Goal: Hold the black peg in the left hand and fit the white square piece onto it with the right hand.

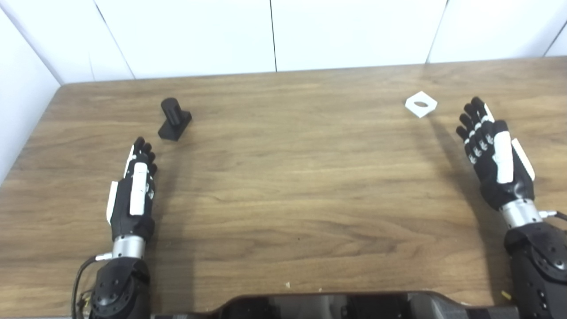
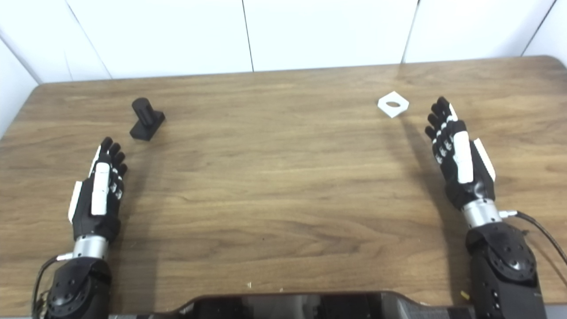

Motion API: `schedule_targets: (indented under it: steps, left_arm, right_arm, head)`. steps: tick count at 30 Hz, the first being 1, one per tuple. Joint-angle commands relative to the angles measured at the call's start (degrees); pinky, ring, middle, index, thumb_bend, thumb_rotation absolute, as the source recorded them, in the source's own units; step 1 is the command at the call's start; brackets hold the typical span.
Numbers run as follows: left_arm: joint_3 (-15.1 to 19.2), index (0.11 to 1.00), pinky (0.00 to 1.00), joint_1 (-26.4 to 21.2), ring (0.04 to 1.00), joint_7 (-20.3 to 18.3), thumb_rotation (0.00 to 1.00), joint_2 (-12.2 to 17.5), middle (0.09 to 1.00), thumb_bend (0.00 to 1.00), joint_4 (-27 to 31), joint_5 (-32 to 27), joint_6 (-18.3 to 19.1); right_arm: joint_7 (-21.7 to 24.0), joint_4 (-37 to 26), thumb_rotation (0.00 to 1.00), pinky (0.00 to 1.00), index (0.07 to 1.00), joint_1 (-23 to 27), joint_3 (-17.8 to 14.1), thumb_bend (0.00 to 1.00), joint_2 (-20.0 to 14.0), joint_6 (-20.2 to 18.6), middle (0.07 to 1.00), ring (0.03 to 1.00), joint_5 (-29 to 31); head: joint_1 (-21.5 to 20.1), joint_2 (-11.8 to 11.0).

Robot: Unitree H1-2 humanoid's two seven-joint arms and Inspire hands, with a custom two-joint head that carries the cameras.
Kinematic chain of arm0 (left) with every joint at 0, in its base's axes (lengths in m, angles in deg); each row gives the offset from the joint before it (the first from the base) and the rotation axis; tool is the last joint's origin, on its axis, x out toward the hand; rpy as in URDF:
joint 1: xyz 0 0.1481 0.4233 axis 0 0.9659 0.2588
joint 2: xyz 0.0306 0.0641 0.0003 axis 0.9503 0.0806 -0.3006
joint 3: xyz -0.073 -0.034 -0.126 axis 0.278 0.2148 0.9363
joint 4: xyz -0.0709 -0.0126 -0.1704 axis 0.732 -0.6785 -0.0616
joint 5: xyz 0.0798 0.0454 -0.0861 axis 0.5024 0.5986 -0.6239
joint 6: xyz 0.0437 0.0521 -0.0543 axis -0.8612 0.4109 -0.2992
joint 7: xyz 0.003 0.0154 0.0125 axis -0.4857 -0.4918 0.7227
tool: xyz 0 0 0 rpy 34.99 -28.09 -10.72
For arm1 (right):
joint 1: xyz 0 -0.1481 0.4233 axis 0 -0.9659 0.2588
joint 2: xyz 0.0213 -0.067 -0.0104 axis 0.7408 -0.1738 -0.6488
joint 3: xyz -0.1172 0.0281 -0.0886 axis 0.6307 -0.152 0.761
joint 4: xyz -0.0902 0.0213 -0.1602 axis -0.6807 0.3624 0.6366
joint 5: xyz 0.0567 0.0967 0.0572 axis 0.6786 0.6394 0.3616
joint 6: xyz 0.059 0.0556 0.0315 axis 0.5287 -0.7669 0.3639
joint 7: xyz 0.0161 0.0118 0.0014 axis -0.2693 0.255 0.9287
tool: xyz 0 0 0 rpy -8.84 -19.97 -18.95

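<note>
The black peg, a round post on a flat rectangular base, stands on the wooden table at the far left. My left hand lies nearer than it, a little to its left, open with fingers stretched toward it and holding nothing. The white square piece, with a round hole in its middle, lies flat at the far right. My right hand is open and empty, raised on edge, just to the right of the piece and nearer than it.
White wall panels close off the table's far edge and its left side. A dark part of my body shows at the bottom edge. A cable trails from the right wrist.
</note>
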Motion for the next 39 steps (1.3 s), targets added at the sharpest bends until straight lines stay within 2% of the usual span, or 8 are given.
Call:
schedule_targets:
  steps: [1, 4, 7, 12, 21, 25, 30, 39]
  left_arm:
    - [-0.34, 1.0, 1.0, -0.83, 1.0, 0.39, 0.83, 0.26, 1.0, 0.5, 2.38, 0.8, 0.3]
    - [-0.74, 1.0, 1.0, -0.67, 1.0, 1.36, 0.83, 0.48, 1.0, 0.49, 3.62, 2.83, 1.62]
    - [-2.02, 1.0, 1.0, -0.72, 1.0, 4.85, 0.68, 0.88, 1.0, 0.43, 5.18, 11.03, 4.13]
    - [-5.34, 0.975, 0.99, -1.04, 1.0, 9.86, 0.5, 1.4, 1.0, 0.47, 8.52, 28.03, 9.9]
    - [-6.94, 0.895, 1.0, -4.37, 1.0, 14.1, 0.28, 1.01, 0.999, 0.57, 11.04, 42.73, 14.32]
    - [-6.76, 0.865, 1.0, -6.23, 1.0, 14.88, 0.27, 1.45, 0.99, 0.61, 10.12, 45.84, 15.23]
    - [-8.53, 0.803, 1.0, -7.88, 1.0, 15.57, 0.26, 3.09, 0.966, 0.68, 8.81, 54.86, 18.39]
    - [-12.19, 0.734, 1.0, -11.51, 1.0, 11.86, 0.35, 5.96, 0.969, 0.74, 3.82, 65.78, 25.23]
  right_arm:
    - [0.46, 4.25, 1.0, 1.0, 1.0, -3.26, 0.87, 0.54, 2.79, 0.84, 1.0, 1.0, 1.18]
    - [0.38, 4.5, 1.0, 1.0, 1.0, -3.29, 0.85, 0.55, 2.7, 1.19, 1.0, 1.0, 0.89]
    - [0.47, 4.84, 1.0, 1.0, 1.0, -3.32, 1.03, 0.55, 2.36, 1.2, 1.0, 1.0, 0.43]
    - [0.95, 5.8, 1.0, 1.0, 1.0, -3.46, 1.13, 0.54, 1.99, 1.27, 1.0, 1.0, 0.47]
    - [1.65, 7.59, 1.0, 1.0, 1.0, -3.24, 0.49, 0.53, 2.18, 1.74, 1.0, 1.0, 1.22]
    - [2.44, 8.52, 1.0, 1.0, 1.0, -2.86, 0.32, 0.53, 2.26, 2.02, 1.0, 1.0, 1.93]
    - [2.59, 9.28, 1.0, 1.0, 1.0, -2.7, 0.56, 0.54, 2.01, 2.52, 1.0, 1.0, 1.32]
    - [3.64, 11.23, 1.0, 1.0, 1.0, -1.64, 0.85, 0.55, 1.99, 2.81, 1.0, 1.0, 1.97]
  head:
    - [0.12, 0.0]
    - [0.3, -0.08]
    - [0.7, -0.35]
    - [1.48, -1.23]
    - [1.97, -1.6]
    - [2.35, -1.88]
    - [2.72, -2.06]
    - [2.57, -2.83]
